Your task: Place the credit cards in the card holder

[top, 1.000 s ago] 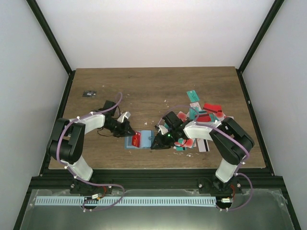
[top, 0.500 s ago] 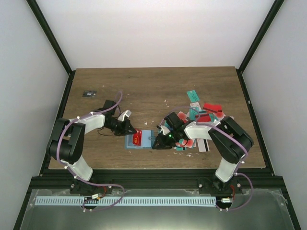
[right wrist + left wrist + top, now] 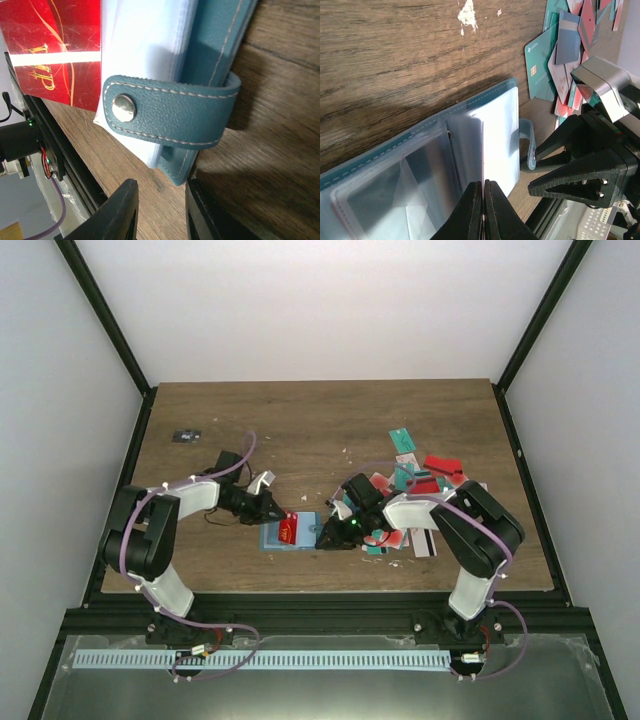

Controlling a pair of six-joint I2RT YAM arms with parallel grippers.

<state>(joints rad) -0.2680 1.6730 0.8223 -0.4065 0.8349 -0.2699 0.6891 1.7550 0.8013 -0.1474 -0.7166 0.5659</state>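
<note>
Card holder [image 3: 215,55]: teal-blue, clear sleeves, snap strap; lies open on the tabletop [image 3: 300,420] between both tools. Left tool [image 3: 483,187] clamped on red credit card [image 3: 55,50], seen edge-on. Right tool [image 3: 161,192]: jaws parted, partly cropped.

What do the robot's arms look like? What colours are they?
The left arm and right arm both have chunky black joints joined by smooth white shells, with a thin purple cable looping along each. The left gripper and right gripper are black, each with two pointy wedge-shaped fingers. A tiny green light glows on the right wrist.
</note>
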